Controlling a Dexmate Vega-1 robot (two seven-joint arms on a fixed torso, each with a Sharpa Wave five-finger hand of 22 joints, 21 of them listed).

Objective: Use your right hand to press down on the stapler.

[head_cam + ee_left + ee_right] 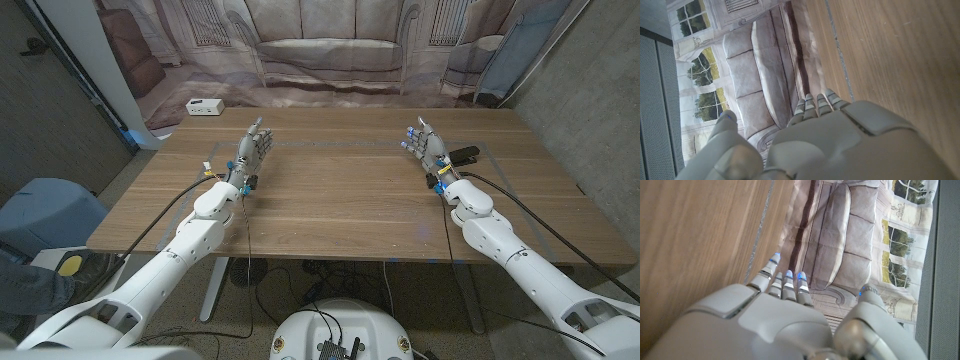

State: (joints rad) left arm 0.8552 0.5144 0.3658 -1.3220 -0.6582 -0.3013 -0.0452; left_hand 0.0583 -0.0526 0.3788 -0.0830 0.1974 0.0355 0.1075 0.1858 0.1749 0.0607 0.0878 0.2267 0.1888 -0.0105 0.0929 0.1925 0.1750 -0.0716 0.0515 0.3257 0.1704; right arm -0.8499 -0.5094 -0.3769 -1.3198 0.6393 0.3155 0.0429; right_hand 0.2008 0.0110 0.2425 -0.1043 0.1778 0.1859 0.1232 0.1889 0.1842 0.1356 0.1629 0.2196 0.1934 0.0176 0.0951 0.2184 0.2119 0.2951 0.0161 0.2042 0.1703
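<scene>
On a wooden table [340, 190], a black stapler [462, 155] lies just beside the right hand [427, 146], on its outer side. That hand holds nothing, fingers loosely apart — the press has not begun. Next, it likely must shift sideways over the stapler, then push down. The left hand [251, 150], well apart from the stapler, is likewise empty and open. The stapler appears from the head camera; the right wrist camera instead shows fingertips [788, 275] with blue-lit tips.
</scene>
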